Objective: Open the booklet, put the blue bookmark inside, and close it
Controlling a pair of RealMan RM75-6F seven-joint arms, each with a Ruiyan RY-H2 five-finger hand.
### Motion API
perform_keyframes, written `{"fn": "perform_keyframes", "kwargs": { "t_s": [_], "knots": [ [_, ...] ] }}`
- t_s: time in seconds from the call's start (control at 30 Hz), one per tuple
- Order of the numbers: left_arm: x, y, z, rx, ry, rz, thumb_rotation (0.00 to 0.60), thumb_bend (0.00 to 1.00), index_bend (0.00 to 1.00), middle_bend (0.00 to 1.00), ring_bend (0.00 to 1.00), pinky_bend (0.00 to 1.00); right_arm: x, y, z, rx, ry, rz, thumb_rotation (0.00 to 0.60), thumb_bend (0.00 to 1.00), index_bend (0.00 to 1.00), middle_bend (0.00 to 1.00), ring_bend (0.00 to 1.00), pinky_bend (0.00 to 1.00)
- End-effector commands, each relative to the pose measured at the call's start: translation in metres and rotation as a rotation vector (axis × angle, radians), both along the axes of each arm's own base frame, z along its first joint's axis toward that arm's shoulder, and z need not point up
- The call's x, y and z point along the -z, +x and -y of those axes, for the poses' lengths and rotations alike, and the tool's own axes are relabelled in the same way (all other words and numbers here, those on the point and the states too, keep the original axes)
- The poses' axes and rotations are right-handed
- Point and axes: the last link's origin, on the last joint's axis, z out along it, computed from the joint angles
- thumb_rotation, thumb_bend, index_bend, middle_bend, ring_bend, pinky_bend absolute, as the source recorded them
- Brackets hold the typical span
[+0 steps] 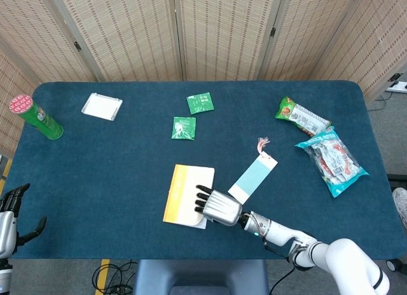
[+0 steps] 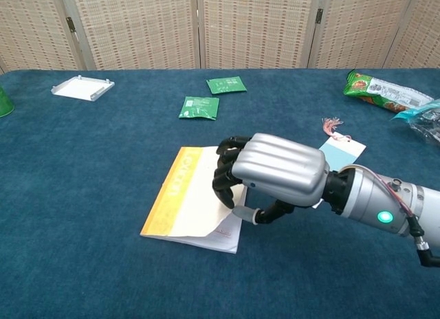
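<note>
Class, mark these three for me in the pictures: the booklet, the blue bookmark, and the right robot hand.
booklet [image 1: 180,196]: head view, on the bare cover near its yellow spine.
blue bookmark [image 1: 254,177]: head view, on the middle of the blue strip.
right robot hand [image 2: 271,174]: chest view, on the silver back of the hand.

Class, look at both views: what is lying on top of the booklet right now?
The right hand rests on the booklet, fingers on its cover near the lifting right edge. The page beneath the hand is covered.

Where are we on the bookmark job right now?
Nothing is finished. The right hand has its fingers on the booklet, thumb at the near corner, which is starting to lift. The blue bookmark lies untouched on the table beside it. Opening, inserting and closing are all left.
</note>
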Motion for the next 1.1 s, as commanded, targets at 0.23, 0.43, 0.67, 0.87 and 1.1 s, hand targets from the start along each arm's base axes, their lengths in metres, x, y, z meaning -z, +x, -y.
{"fn": "perform_keyframes", "kwargs": {
  "t_s": [0.23, 0.43, 0.67, 0.87, 1.1],
  "knots": [
    [0.0, -0.001, 0.001, -0.002, -0.002, -0.002, 0.6, 0.34, 0.14, 0.17, 0.14, 0.23, -0.014, -0.017, -0.002, 0.045, -0.027, -0.003, 0.6, 0.49, 0.71, 0.55, 0.42, 0.26],
    [0.001, -0.001, -0.001, 0.0, -0.007, -0.001, 0.6, 0.34, 0.14, 0.17, 0.14, 0.23, -0.034, -0.035, -0.007, 0.055, -0.056, -0.018, 0.6, 0.51, 0.74, 0.57, 0.45, 0.27],
    [-0.001, -0.001, -0.001, -0.002, -0.003, -0.001, 0.6, 0.34, 0.14, 0.17, 0.14, 0.23, -0.069, -0.032, -0.011, -0.029, -0.107, -0.023, 0.6, 0.53, 0.74, 0.57, 0.45, 0.27],
    [-0.001, 0.0, 0.0, 0.006, -0.005, 0.0, 0.6, 0.34, 0.14, 0.17, 0.14, 0.23, -0.079, -0.002, -0.006, -0.201, -0.114, -0.01, 0.6, 0.53, 0.74, 0.57, 0.45, 0.27],
    [-0.001, 0.0, 0.004, 0.007, -0.01, 0.001, 0.6, 0.34, 0.14, 0.17, 0.14, 0.23, -0.068, 0.037, -0.003, -0.342, -0.093, 0.013, 0.6, 0.52, 0.74, 0.57, 0.45, 0.27]
  ]
}}
